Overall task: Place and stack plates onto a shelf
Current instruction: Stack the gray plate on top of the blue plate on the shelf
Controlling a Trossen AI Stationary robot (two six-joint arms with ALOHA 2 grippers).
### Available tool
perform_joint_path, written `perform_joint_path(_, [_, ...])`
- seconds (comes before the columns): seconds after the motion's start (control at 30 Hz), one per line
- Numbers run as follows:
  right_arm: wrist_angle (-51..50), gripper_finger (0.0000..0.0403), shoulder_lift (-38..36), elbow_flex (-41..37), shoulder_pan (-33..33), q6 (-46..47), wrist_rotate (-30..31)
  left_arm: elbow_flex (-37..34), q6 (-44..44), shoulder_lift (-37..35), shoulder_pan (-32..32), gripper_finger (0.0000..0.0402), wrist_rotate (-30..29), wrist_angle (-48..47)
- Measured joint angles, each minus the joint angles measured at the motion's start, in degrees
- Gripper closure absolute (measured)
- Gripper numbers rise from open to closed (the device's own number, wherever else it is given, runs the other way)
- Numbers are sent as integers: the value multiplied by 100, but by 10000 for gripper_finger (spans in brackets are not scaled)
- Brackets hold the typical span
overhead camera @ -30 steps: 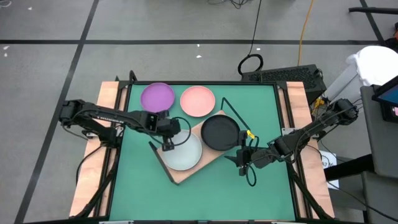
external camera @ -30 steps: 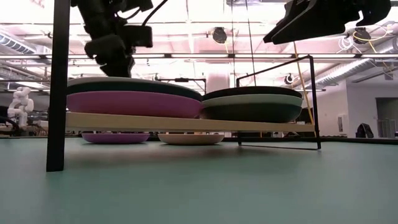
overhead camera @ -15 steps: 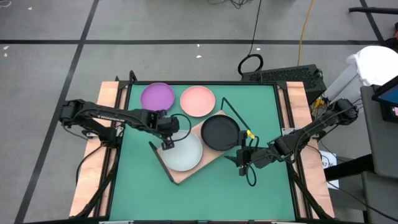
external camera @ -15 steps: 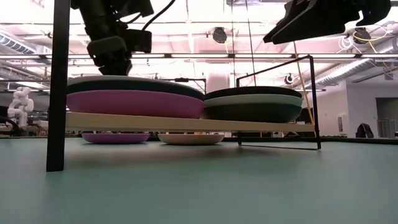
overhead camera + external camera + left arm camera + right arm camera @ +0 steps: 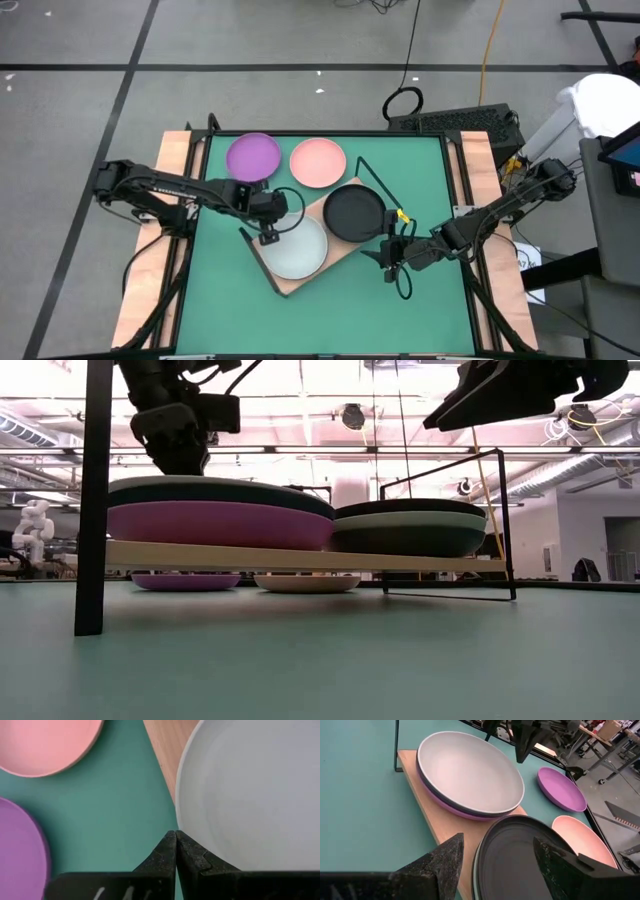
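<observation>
With two plates left on the green tabletop's far edge, the left gripper (image 5: 268,236), jaws pressed together and empty, pushing against the pale plate's (image 5: 294,244) rim on the shelf (image 5: 340,246), should open before reaching toward the purple plate (image 5: 252,156), while the right gripper (image 5: 391,258) waits spread near the shelf's right end

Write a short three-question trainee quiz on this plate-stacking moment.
1. True or false: the left pincer is shut.
2. Which plate tops the stack nearer the left arm: A pink, B pale plate, C purple?
3. How many plates lie on the green tabletop, off the shelf?

Key: 1 true. 2 B. 3 two: the purple plate and the pink plate.
</observation>
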Motion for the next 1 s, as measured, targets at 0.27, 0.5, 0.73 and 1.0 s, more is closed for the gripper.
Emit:
perform_joint_path(0.27, [2, 184, 0, 0, 2, 0, -2, 0, -7, -106, 2, 396, 206, -2])
perform_joint_path(0.5, [2, 184, 0, 0, 0, 2, -2, 0, -55, -21, 2, 396, 269, 20])
perform_joint_path(0.73, [0, 184, 0, 0, 2, 2, -2, 0, -70, -12, 2, 396, 264, -8])
perform_joint_path(1.0, [2, 184, 0, 0, 2, 5, -2, -2, -127, 130, 2, 396, 258, 4])
